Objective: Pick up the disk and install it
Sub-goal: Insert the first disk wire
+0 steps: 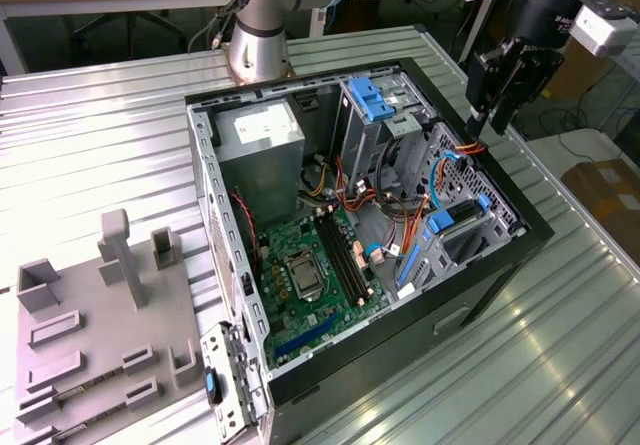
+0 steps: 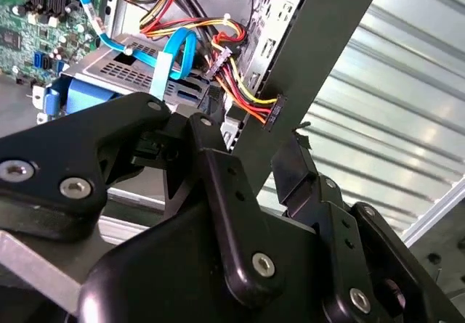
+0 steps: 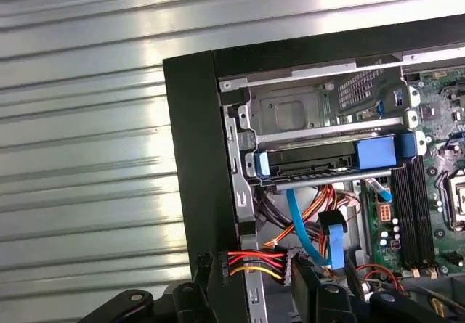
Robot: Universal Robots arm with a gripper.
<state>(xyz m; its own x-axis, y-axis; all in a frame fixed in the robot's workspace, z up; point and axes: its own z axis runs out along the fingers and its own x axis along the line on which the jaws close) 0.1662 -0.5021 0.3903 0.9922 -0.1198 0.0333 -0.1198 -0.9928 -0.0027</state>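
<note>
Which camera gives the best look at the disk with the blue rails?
The first wrist view: the disk sits edge-on in its metal bay, both blue rails plain. The exterior view has the disk far off among cables; the second wrist view catches one blue rail end.

Disk (image 3: 320,165) in drive cage (image 3: 290,112) inside case (image 3: 192,156); hand (image 1: 486,125) above case wall.

No text or label can be read.

The exterior view overlooked the whole computer case (image 1: 400,350) from above; both wrist views closely shared its drive cage (image 3: 290,112) (image 2: 123,62).
</note>
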